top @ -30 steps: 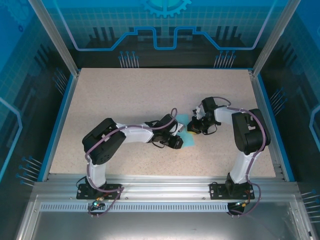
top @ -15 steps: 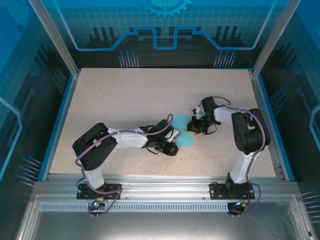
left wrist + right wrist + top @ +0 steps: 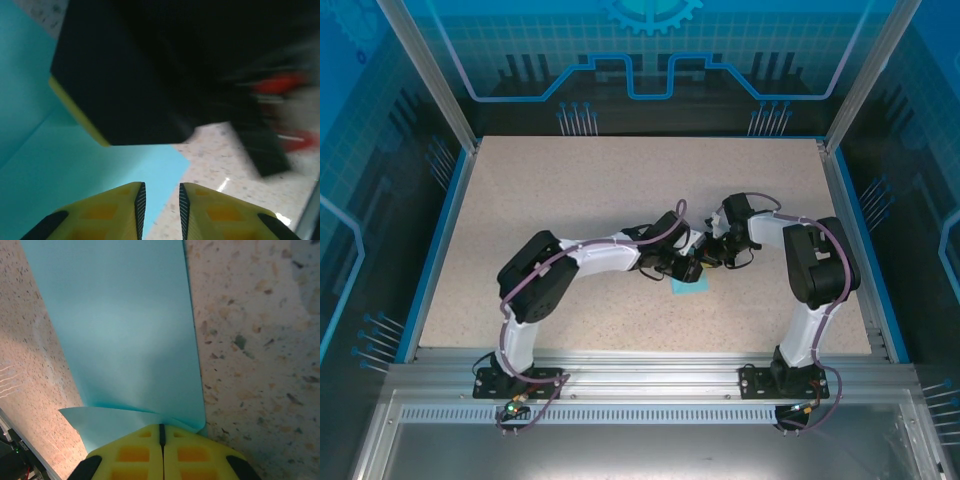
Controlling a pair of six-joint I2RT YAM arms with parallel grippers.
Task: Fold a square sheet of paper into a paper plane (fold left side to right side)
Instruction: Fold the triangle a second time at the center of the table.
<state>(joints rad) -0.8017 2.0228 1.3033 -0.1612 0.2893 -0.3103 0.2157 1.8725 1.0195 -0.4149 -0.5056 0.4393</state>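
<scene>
The light-blue square sheet of paper point(image 3: 690, 287) lies on the speckled table, mostly covered by the two grippers. My left gripper point(image 3: 687, 268) hovers low over it, its yellow fingers a narrow gap apart with nothing between them point(image 3: 160, 200). Below them I see the paper point(image 3: 75, 170) and one of its corners. My right gripper point(image 3: 708, 255) is shut, its tips point(image 3: 161, 430) pressed onto the sheet point(image 3: 120, 325), which wrinkles there, with a lower layer sticking out to the left. The right gripper's dark finger point(image 3: 125, 75) looms close in the left wrist view.
The speckled tabletop point(image 3: 570, 190) stretches wide to the left and the back. Blue rails and metal posts border it. The two grippers sit almost touching near the table's middle right.
My left gripper swung from the sheet's near-left side up and right over it, covering most of the paper beside the right gripper. The right gripper has stayed put.
</scene>
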